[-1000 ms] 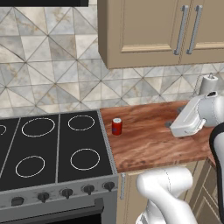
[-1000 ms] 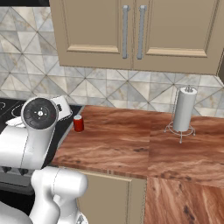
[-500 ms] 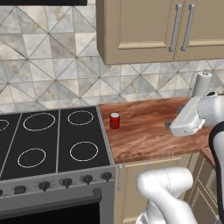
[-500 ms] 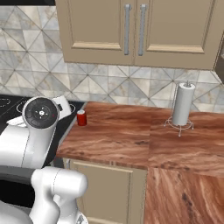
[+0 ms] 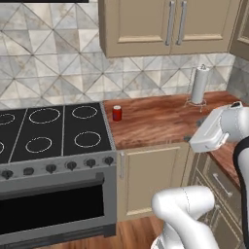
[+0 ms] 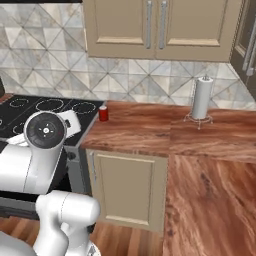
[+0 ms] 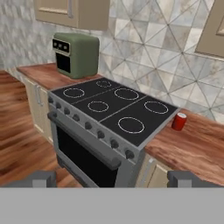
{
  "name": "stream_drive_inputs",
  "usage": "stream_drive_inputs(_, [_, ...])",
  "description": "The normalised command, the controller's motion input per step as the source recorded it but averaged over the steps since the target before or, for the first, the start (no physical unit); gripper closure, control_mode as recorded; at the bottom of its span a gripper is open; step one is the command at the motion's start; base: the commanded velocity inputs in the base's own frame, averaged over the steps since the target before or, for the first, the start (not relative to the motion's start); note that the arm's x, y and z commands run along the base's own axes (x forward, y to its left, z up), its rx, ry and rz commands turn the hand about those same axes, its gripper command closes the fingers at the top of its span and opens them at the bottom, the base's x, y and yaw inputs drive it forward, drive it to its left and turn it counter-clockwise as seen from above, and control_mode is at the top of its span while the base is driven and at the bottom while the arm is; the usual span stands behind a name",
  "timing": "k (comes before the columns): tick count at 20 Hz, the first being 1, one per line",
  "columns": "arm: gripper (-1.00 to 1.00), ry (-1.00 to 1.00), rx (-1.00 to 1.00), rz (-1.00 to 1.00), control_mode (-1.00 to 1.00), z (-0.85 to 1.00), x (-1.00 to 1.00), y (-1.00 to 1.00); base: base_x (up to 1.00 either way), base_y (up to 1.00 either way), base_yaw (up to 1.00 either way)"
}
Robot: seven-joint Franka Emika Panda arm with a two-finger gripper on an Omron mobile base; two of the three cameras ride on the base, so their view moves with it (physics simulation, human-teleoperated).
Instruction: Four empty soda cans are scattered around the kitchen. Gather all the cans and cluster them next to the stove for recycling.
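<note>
In the left base view, a small red soda can with a silver top (image 5: 116, 113) stands upright on the reddish wooden desk (image 5: 160, 121), just beside the right edge of the wide black glass stove with white ring burners (image 5: 48, 131). Bare desk stretches from it to the tall white paper-towel roll (image 5: 199, 84). The view has pulled back since a second ago.

In the right base view, the can (image 6: 103, 113) sits near the desk's left end.

In the hand view, the pincer (image 7: 112, 179) is released, holding nothing; the can (image 7: 178, 121) stands right of the stove (image 7: 113, 109), and a green toaster oven (image 7: 75, 54) stands beyond.

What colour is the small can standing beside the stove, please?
Red, with a silver top: the small cylindrical can shows best in the hand view.
</note>
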Motion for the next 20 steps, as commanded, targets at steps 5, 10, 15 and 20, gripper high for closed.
stream_drive_inputs(5, [-1.0, 0.0, 0.0, 0.0, 1.0, 0.0, 0.0, 0.0, -0.28, -0.2, -0.3])
stream_drive_inputs(10, [-1.0, 0.0, 0.0, 0.0, 1.0, 0.0, 0.0, 0.0, -0.03, -0.09, -0.39])
stream_drive_inputs(15, [-1.0, 0.0, 0.0, 0.0, 1.0, 0.0, 0.0, 0.0, 0.0, -0.11, -0.4])
stream_drive_inputs(20, [-1.0, 0.0, 0.0, 0.0, 1.0, 0.0, 0.0, 0.0, 0.0, -0.12, -0.38])
